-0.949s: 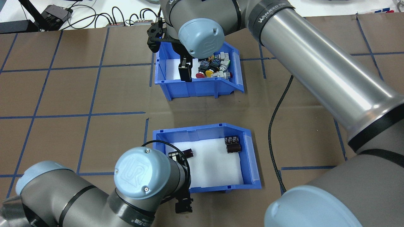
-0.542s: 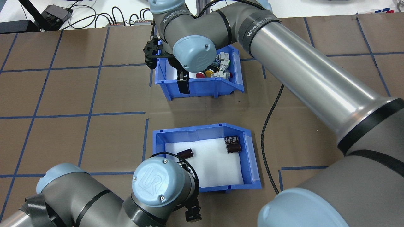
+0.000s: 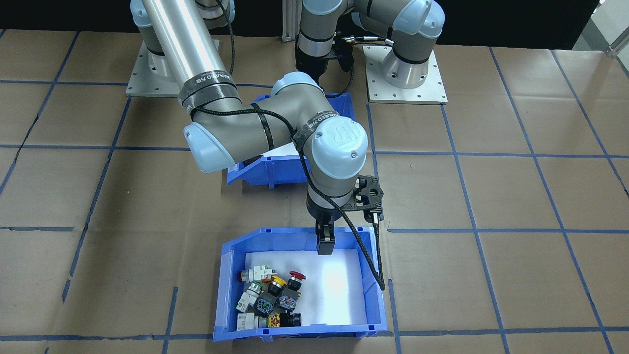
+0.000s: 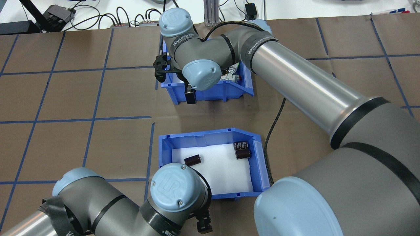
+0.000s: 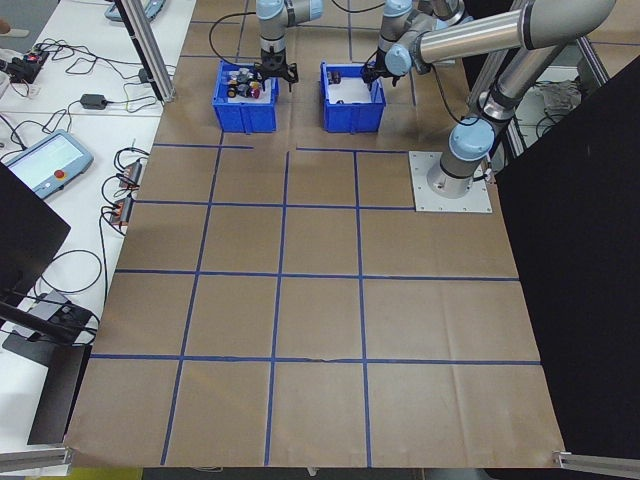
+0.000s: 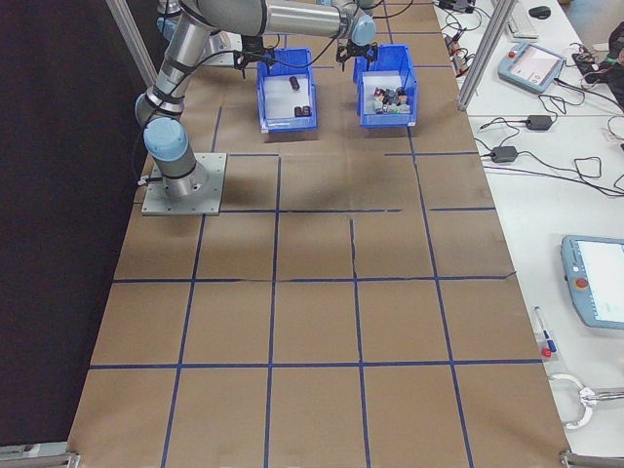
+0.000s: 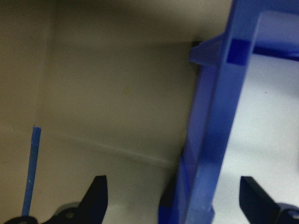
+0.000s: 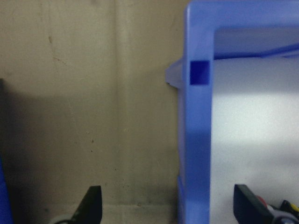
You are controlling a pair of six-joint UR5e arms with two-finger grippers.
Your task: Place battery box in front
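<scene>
left gripper (image 7: 170,198): low left of centre in the overhead view, mostly under its own wrist cap. in the left wrist view the fingers stand apart, one on each side of a blue wall, nothing pinched yet.

battery box (image 4: 259,157): lower centre of the overhead view, blue bin, white foam liner, three dark cylinders (image 4: 242,150), one lying alone at the left, two together at the right. it sits on the near side of the table, the switch bin (image 4: 210,93) beyond it in upper centre.

right gripper (image 8: 167,203): upper centre of the overhead view, hanging over the near wall of the switch bin. right wrist view shows its fingers spread, straddling that wall, not closed on it.

risks, as judgement:
- both bins are the same blue; the right arm is set on the one with the push buttons (image 3: 268,295), so lifting it alone would not put the battery box in front.
- the left fingers straddle a thin wall near a corner; an off-centre pinch may tilt the box and roll the loose cylinders.
- the arms work close together across the middle; swapping the two bins could bring a forearm or the black cable (image 4: 272,137) against a bin.

writing: "ur" emblem on the blue joint caps; a band on the right arm reads roughly "wanjeed", the rest too small to make out.
</scene>
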